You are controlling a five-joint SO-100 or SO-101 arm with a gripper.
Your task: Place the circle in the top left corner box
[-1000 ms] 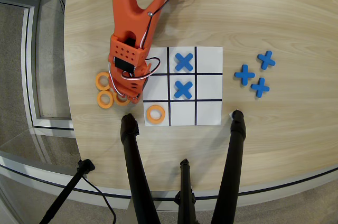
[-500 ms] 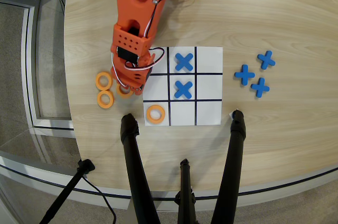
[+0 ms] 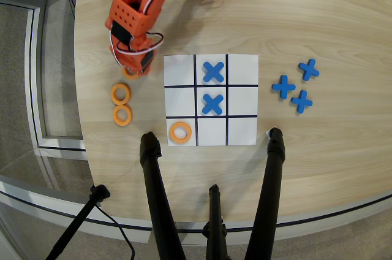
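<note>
reaching down at the left of the white sheet in the overhead view, my gripper sits right over the topmost orange ring, the circle, of which only a sliver of orange shows under my wrist housing. my own arm covers the fingers, so i cannot tell whether they are spread, pressed together, or already pinching the ring.

by my reckoning the job is at the pick-up step, early on. the circle lies on the bare wooden table, just beside the sheet's left edge and level with its top row, not yet lifted as far as i can judge. the top left corner box is plain white and empty, very near my gripper, so the carry will be short once i have the ring.

on the board, two blue crosses fill the top middle cell and the centre cell, and one orange ring already sits in the bottom left cell. two spare rings lie below my gripper on the table, and three spare crosses rest close together on the right.

what is left: secure the ring, raise it, shift right over the corner cell, and set it down inside the lines.
</note>
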